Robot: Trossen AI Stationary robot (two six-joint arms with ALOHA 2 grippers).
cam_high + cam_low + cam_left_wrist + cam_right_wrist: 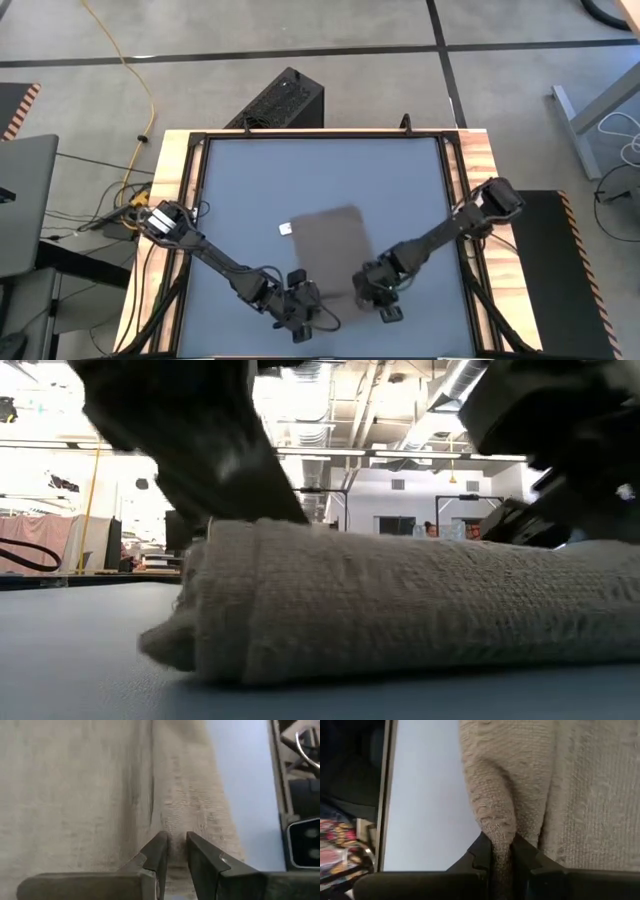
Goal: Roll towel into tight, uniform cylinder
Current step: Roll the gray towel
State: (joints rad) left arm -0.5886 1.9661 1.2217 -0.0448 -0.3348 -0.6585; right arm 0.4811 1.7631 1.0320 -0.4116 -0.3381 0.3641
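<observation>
The towel [332, 243], a taupe cloth with a small white tag [285, 228] at its far left corner, lies on the blue-grey tabletop [250, 180]. Its near end is rolled into a thick bundle [400, 610] that rests on the table, while the far part lies flat. My left gripper [174, 856] is at the roll's left near end [303, 298], shut on cloth. My right gripper [502, 854] is at the roll's right near end [378, 288], also shut on cloth. My left gripper pinches a raised ridge of the towel's roll [175, 837] between its two fingers. The fingers slant down from the far left. The roll rests on the table. My right gripper pinches a bunched fold of the towel's rolled edge [499, 832] between its two fingers; the cloth puckers up into a ridge at the fingertips. The fingers slant down from the far right. The rest of the towel lies on the table.
A raised black frame and wooden border [180, 170] run around the tabletop. Bare tabletop shows far of the towel and on both of its sides. A black box [285, 100] stands on the floor beyond the far edge.
</observation>
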